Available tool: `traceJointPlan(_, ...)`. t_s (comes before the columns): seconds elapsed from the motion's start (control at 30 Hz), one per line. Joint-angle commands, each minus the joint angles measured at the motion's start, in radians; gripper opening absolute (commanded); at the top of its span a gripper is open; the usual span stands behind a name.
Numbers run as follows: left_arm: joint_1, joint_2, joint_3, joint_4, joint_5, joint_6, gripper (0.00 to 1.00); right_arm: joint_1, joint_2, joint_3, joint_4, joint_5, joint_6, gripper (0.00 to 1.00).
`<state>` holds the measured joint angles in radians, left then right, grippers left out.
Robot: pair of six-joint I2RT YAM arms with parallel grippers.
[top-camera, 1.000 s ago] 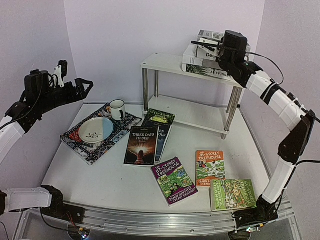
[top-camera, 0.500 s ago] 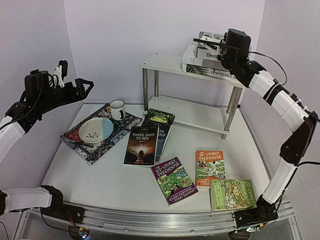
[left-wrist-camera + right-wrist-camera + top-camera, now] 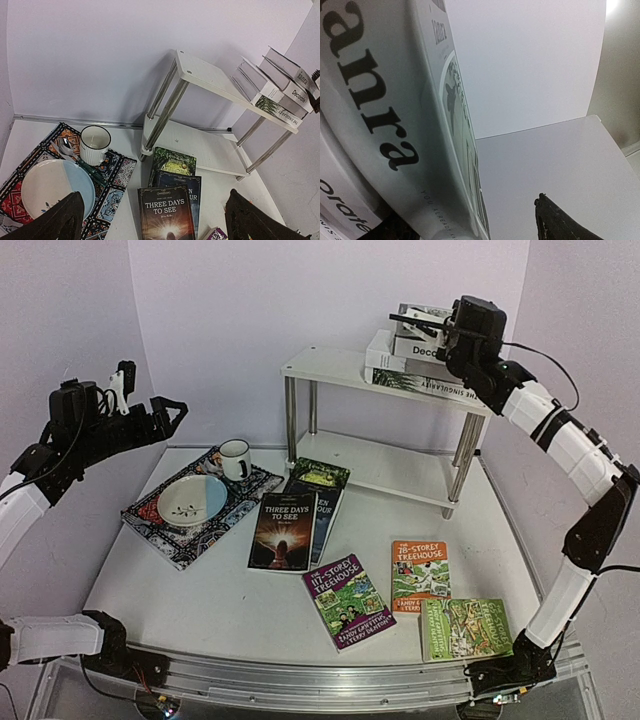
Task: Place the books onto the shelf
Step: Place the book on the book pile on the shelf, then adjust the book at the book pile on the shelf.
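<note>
White hardback stack (image 3: 420, 375) on top board of shelf (image 3: 325, 365). Right gripper (image 3: 412, 322) at stack's top book, raised slightly since a second ago, jaws now wider apart, one finger (image 3: 560, 220) clear of cover. Left gripper (image 3: 170, 412) unchanged, jaws wide apart, above mat (image 3: 175, 540). Mat holds plate (image 3: 192, 500) and mug (image 3: 235, 458). Loose books (image 3: 283, 530) flat on table (image 3: 200, 600), below right gripper.

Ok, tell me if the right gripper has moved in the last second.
Yes: right gripper has risen slightly against the book stack on the shelf.
</note>
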<state>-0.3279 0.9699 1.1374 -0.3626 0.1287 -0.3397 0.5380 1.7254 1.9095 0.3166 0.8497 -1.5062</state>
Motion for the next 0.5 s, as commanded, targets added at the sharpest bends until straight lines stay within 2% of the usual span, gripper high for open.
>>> traceJointPlan(0.0, 0.003, 0.003, 0.004, 0.029, 0.008, -0.001, 1.00, 0.005, -0.022, -0.015, -0.046, 0.028, 0.031, 0.80)
traceJointPlan(0.47, 0.004, 0.002, -0.002, 0.029, 0.008, -0.001, 1.00, 0.037, -0.013, -0.021, -0.067, 0.038, 0.042, 0.82)
